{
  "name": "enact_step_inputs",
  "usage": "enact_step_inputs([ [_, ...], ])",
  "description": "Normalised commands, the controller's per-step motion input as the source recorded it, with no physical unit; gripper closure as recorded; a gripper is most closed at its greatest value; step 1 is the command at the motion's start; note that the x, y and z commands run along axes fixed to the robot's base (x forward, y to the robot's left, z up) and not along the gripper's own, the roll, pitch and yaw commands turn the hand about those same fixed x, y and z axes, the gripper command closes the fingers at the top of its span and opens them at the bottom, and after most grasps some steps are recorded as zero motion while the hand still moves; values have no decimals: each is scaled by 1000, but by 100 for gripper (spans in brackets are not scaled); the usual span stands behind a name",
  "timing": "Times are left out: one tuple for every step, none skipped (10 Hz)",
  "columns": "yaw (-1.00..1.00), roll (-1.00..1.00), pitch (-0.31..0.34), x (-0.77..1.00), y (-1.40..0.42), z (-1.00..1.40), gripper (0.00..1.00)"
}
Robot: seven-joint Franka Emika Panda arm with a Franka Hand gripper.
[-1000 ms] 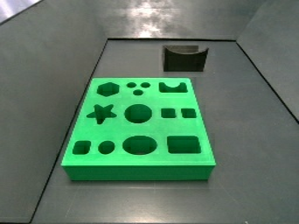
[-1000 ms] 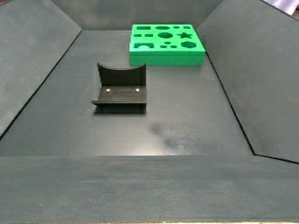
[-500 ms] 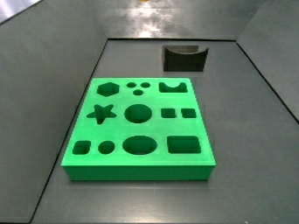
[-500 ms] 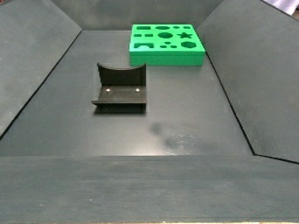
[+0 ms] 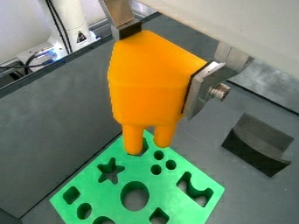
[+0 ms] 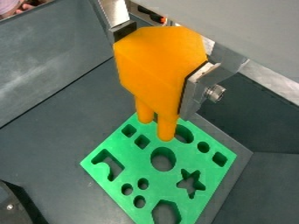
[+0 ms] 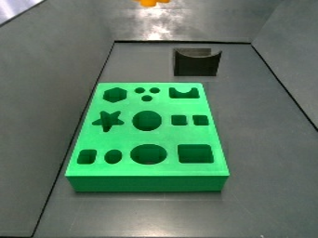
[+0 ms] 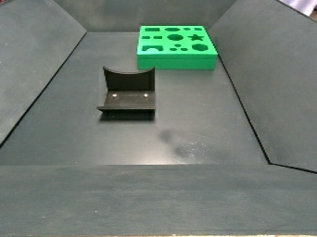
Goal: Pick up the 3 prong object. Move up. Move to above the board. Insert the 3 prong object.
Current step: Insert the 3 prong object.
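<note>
The gripper (image 5: 158, 83) clamps the 3 prong object (image 5: 149, 87) by its wide orange head, legs pointing down so they can meet the holes. In both wrist views it hangs high above the green board (image 6: 163, 166); in a side view only an orange tip (image 7: 152, 3) shows at the top edge. The board lies flat, and the fixture (image 8: 128, 93) stands apart, nearer frame centre.

The end effector (image 5: 146, 74) is closed on the peg (image 5: 149, 83) in both wrist views, high above the board (image 5: 100, 194), with the peg's legs pointing down over it. The board lies flat on the worktop (image 8: 186, 130). The fixture (image 8: 126, 93) stands apart from the board, off to one side of the end effector.
</note>
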Motion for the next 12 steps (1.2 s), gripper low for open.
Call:
enact_step_inputs([
  [-69, 60, -30, 0, 0, -166, 100],
  [-134, 49, -53, 0, 0, -183, 100],
  [-214, 43, -61, 31, 0, -180, 100],
  [-297, 43, -67, 57, 0, -177, 100],
  [-337, 37, -67, 51, 0, -169, 100],
  [-297, 46, -57, 46, 0, -174, 100],
  [-269, 41, -50, 43, 0, -191, 100],
  [-211, 43, -57, 11, 9, -223, 100],
  [-103, 40, -59, 43, 37, -251, 100],
  [-69, 47, -69, 74, 83, -289, 100],
  [0, 79, -67, 131, 163, -329, 100],
  [0, 69, -83, 123, 191, -346, 100],
])
